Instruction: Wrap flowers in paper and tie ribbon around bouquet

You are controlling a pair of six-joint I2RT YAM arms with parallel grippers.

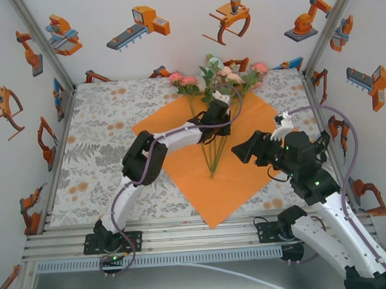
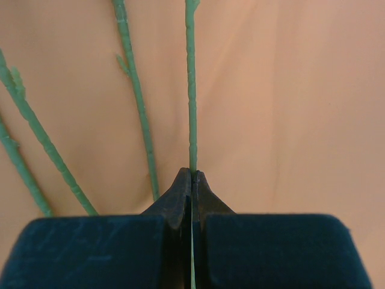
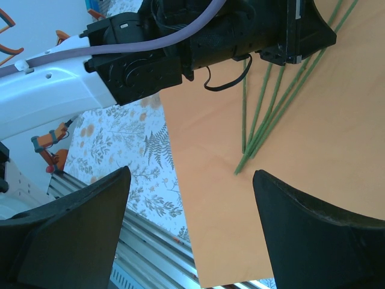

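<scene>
I have my left gripper [image 2: 192,174] clamped on one stem of the flowers [image 2: 191,90] above the paper [image 2: 289,108], and my right gripper [image 3: 191,173] spread wide, empty, stem ends just ahead

No text, label, brand, number or sign is legible in any view. The enclosure walls [image 1: 187,53] carry orange-and-blue drawings [image 1: 140,26] of robot arms and grippers with no readable lettering. The cloth [image 1: 101,137] on the bench has a floral print.
</scene>
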